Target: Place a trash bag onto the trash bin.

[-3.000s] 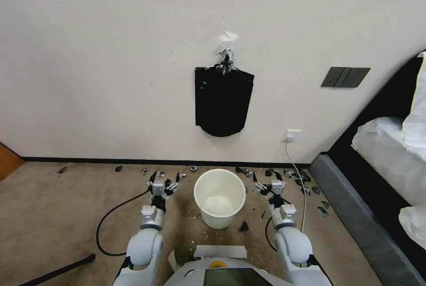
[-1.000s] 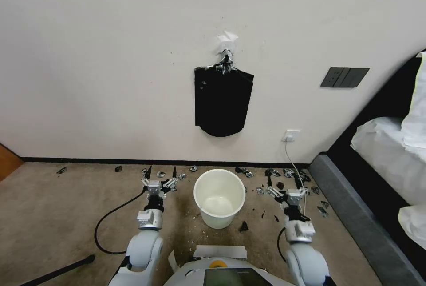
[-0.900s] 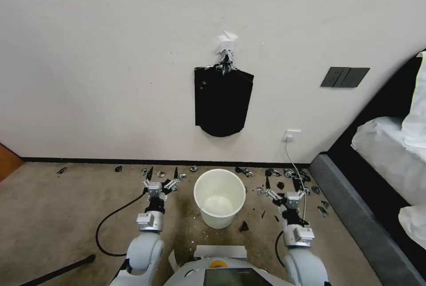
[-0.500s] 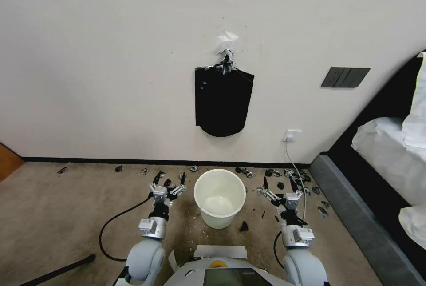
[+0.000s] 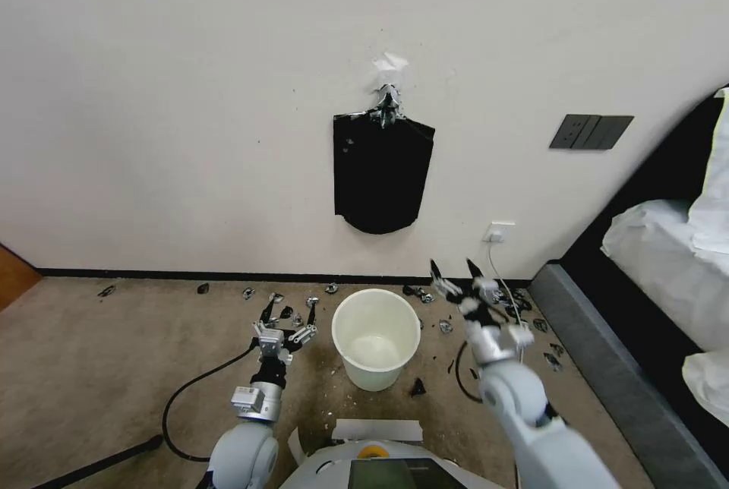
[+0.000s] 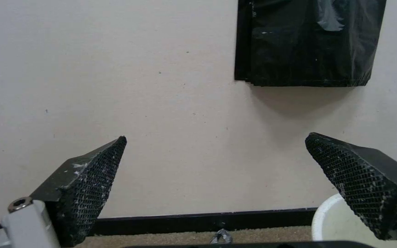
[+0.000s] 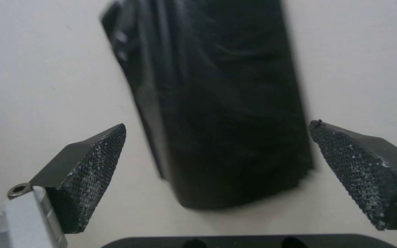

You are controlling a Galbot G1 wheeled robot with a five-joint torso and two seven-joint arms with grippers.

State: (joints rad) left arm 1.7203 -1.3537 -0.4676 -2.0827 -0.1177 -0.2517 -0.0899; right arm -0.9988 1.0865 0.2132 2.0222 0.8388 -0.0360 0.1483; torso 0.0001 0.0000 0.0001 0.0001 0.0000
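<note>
My left gripper [image 5: 287,317] hangs low at the trash bin's [image 5: 376,337] nine o'clock, fingers spread, empty. My right gripper [image 5: 454,277] — raised at its two o'clock, arm reaching toward the wall — gapes wide too. The black pack of bags [image 5: 381,174] hangs at twelve o'clock.

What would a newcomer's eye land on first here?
The flat black pack of bags hanging on the pale wall, straight above the empty cream trash bin on the carpet. Then the right gripper, open and raised beside the bin toward the pack, while the left gripper hangs open lower down.
</note>
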